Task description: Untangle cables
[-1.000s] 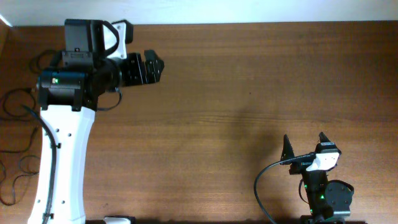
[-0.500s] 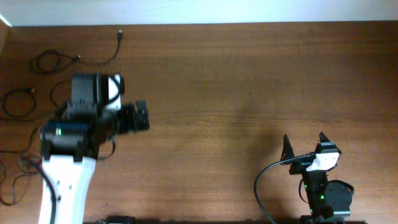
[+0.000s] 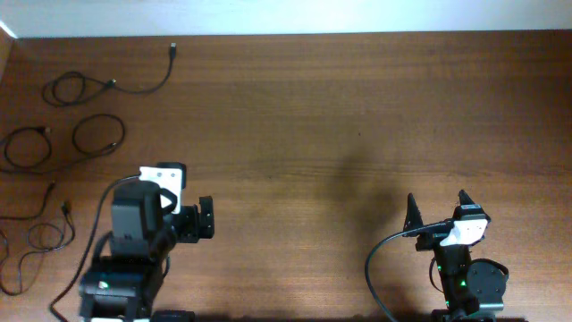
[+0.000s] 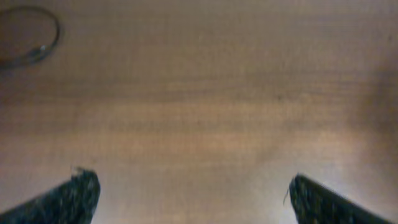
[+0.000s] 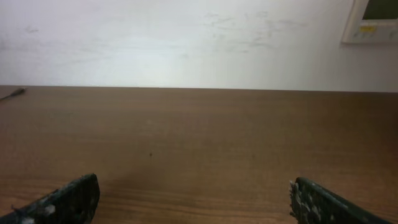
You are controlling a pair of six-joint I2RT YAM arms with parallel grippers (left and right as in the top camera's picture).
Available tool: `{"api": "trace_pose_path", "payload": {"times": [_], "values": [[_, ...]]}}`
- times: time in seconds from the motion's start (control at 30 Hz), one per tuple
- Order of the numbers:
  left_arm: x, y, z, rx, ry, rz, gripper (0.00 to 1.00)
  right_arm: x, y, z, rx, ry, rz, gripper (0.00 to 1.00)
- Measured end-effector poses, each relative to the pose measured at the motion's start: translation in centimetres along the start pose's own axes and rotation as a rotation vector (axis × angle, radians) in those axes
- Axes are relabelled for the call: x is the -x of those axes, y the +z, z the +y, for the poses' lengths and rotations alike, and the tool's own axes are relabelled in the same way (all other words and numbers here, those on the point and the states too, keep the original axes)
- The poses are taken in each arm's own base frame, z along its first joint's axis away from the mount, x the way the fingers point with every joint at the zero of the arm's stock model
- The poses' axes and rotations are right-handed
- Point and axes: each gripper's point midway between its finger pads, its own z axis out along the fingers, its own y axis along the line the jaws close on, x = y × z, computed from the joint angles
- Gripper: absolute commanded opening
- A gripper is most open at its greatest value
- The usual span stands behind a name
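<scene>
Cables (image 3: 75, 134) lie as separate loose loops on the table's (image 3: 313, 107) far-left side, close beside the left arm. Left gripper (image 3: 206, 219) has its fingers spread wide and empty. Right gripper (image 3: 438, 204), at front right, is likewise spread.

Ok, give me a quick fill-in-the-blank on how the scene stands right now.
1. The cables lie as loose loops on the robot's ___ side of the table.
2. The left gripper and the right gripper are both ___.
3. Each gripper holds ___.
4. The left wrist view shows one cable loop in its top ___ corner.
Missing words: left; open; nothing; left.
</scene>
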Motion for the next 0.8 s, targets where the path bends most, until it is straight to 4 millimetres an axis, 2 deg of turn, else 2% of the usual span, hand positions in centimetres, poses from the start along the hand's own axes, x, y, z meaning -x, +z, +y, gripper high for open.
{"api": "trace_pose_path", "payload": {"times": [0.1, 0.23, 0.8], "values": [[-0.9, 1.8, -0.4, -0.025, 0.047, -0.082, 0.99, 0.0, 0.0, 0.0, 0.0, 0.0, 0.0, 0.98], [-1.4, 3.0, -0.8, -0.049, 0.075, -0.185, 0.99, 0.0, 0.0, 0.0, 0.0, 0.0, 0.0, 0.98], [-0.8, 3.1, -1.0, -0.04, 0.146, -0.569, 0.99, 0.0, 0.0, 0.0, 0.0, -0.001, 0.0, 0.98]]}}
